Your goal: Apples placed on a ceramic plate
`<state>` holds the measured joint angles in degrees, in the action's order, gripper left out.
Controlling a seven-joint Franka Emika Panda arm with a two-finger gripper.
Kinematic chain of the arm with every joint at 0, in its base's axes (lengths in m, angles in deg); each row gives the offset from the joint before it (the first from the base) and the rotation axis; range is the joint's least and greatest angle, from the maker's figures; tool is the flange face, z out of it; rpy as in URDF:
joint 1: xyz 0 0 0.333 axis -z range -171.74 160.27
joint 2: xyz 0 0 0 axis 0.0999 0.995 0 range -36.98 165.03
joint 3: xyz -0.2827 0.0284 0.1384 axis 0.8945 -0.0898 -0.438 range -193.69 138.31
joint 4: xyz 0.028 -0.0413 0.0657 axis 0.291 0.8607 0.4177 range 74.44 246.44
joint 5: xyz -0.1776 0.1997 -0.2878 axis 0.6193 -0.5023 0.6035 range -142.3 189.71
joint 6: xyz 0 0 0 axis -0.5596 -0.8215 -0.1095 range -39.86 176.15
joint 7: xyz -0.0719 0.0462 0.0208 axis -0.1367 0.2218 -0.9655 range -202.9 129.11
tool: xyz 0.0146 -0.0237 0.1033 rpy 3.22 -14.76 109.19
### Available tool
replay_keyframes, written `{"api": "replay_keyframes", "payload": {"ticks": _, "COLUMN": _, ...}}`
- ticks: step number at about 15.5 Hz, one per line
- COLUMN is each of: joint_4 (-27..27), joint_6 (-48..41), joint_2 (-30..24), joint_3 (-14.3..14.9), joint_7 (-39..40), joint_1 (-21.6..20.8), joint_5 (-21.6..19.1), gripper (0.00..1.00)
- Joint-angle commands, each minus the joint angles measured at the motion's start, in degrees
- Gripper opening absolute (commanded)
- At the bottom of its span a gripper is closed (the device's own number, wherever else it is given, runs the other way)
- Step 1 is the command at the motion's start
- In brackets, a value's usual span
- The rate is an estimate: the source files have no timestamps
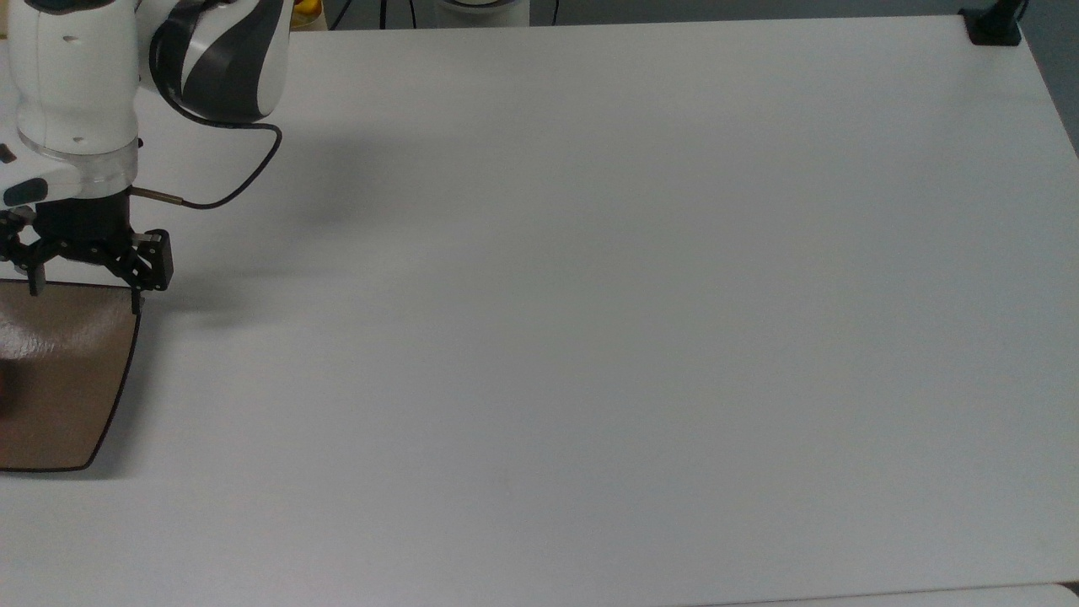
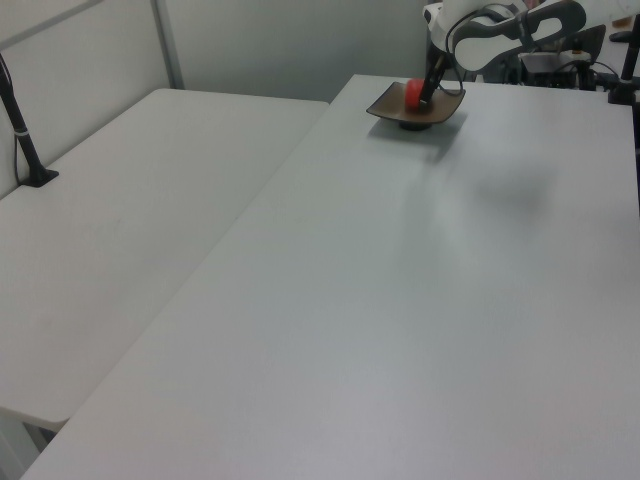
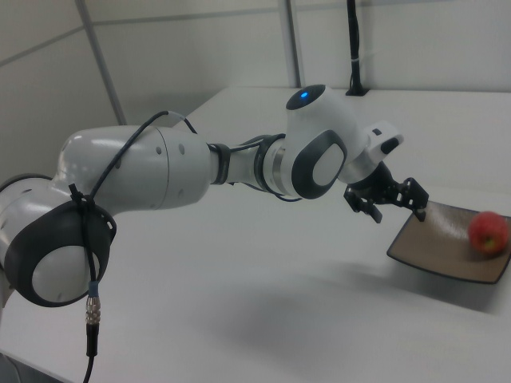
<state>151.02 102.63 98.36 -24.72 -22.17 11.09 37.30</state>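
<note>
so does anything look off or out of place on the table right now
Nothing stands out. The small red apple sits whole on the glossy brown square ceramic plate, away from the rim. The black two-finger gripper hangs open over the plate's edge, holding nothing. The white table shows no spill or damage.
</note>
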Motion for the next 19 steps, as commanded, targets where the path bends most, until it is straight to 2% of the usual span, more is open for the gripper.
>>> {"api": "replay_keyframes", "payload": {"ticks": 1, "joint_4": -1.21, "joint_6": 0.02, "joint_2": 0.39, "joint_3": 0.45, "joint_7": 1.18, "joint_1": -0.39, "joint_5": -0.50, "gripper": 1.00}}
{"api": "replay_keyframes", "payload": {"ticks": 5, "joint_4": -1.12, "joint_6": -0.24, "joint_2": 0.03, "joint_3": 0.28, "joint_7": 1.18, "joint_1": -0.47, "joint_5": -0.67, "gripper": 1.00}}
{"api": "replay_keyframes", "payload": {"ticks": 9, "joint_4": -0.51, "joint_6": -3.14, "joint_2": -2.51, "joint_3": -0.07, "joint_7": 1.27, "joint_1": -0.65, "joint_5": -1.02, "gripper": 1.00}}
{"api": "replay_keyframes", "payload": {"ticks": 12, "joint_4": 0.11, "joint_6": -10.33, "joint_2": -5.23, "joint_3": -1.47, "joint_7": 1.01, "joint_1": -0.91, "joint_5": -1.46, "gripper": 1.00}}
{"api": "replay_keyframes", "payload": {"ticks": 14, "joint_4": 0.20, "joint_6": -13.33, "joint_2": -6.47, "joint_3": -3.40, "joint_7": 0.31, "joint_1": -1.00, "joint_5": -3.30, "gripper": 1.00}}
{"api": "replay_keyframes", "payload": {"ticks": 17, "joint_4": 0.63, "joint_6": -19.91, "joint_2": -9.36, "joint_3": -3.94, "joint_7": -0.57, "joint_1": -2.22, "joint_5": -5.50, "gripper": 1.00}}
{"api": "replay_keyframes", "payload": {"ticks": 19, "joint_4": 1.33, "joint_6": -24.13, "joint_2": -11.64, "joint_3": -3.94, "joint_7": -0.58, "joint_1": -3.90, "joint_5": -8.57, "gripper": 1.00}}
